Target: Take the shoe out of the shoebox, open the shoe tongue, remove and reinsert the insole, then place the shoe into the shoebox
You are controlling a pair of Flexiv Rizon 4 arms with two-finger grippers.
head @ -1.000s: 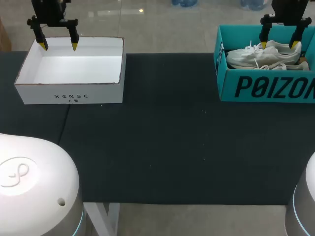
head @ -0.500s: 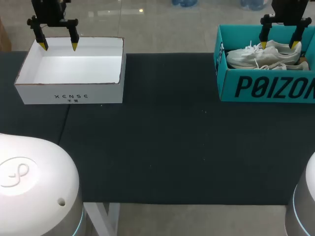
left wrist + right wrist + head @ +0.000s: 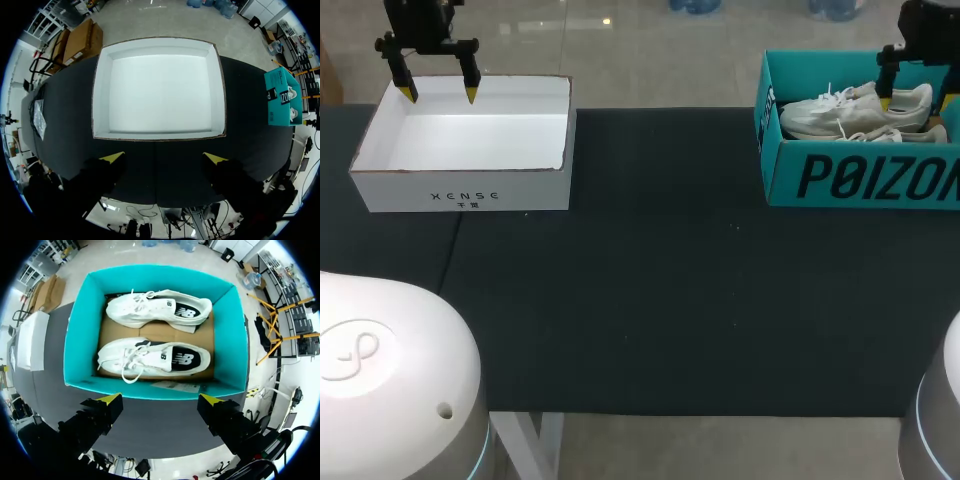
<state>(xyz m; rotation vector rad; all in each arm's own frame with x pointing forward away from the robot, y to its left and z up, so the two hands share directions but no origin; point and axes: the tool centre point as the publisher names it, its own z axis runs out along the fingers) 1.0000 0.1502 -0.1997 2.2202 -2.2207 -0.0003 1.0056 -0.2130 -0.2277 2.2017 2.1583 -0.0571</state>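
A teal shoebox (image 3: 860, 178) stands at the table's far right with two white shoes lying on their sides on brown cardboard. One shoe (image 3: 850, 108) lies at the back and the other (image 3: 895, 134) nearer the front. My right gripper (image 3: 921, 100) hangs open above the box, holding nothing. In the right wrist view the shoebox (image 3: 152, 278) lies ahead of the right gripper (image 3: 161, 400), showing the back shoe (image 3: 157, 310) and the front shoe (image 3: 150, 359). Over the far left of the table, my left gripper (image 3: 440, 93) stands open and empty.
An empty white box (image 3: 460, 185) sits at the far left under the left gripper (image 3: 165, 158); the left wrist view shows the white box (image 3: 157, 87) ahead of the fingers. A black mat (image 3: 650, 300) covers the table between the two boxes.
My right gripper has shifted to the right above the teal shoebox. The left arm, the shoes and both boxes have stayed still.
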